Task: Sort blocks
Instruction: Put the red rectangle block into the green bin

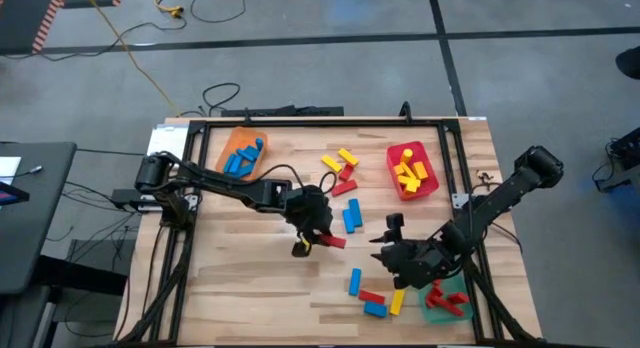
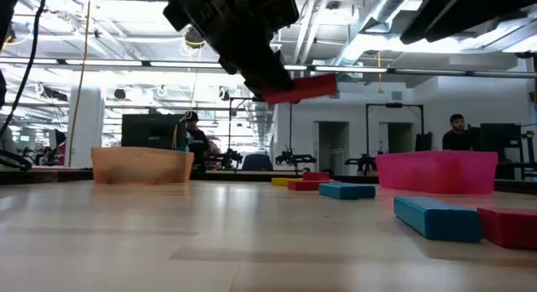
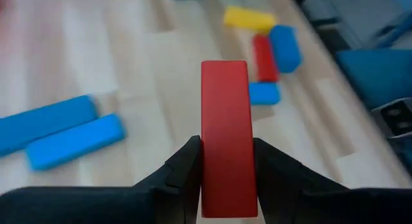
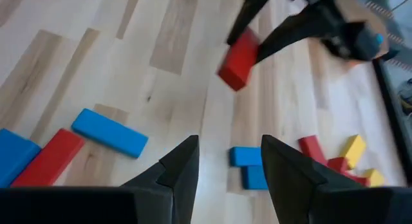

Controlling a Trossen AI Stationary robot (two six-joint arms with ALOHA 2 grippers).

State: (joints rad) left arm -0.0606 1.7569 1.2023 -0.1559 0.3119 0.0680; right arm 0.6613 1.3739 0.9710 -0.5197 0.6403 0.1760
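Left hand [image 3: 226, 179] clamping a red block [image 3: 225, 137] above the desk [image 1: 250, 278] — carrying it, likely needing the green tray [image 1: 437, 310]; right hand [image 4: 228, 163] hovering apart, empty.

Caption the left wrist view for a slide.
Left gripper clamps a red block above the wooden table, loose blocks beyond.
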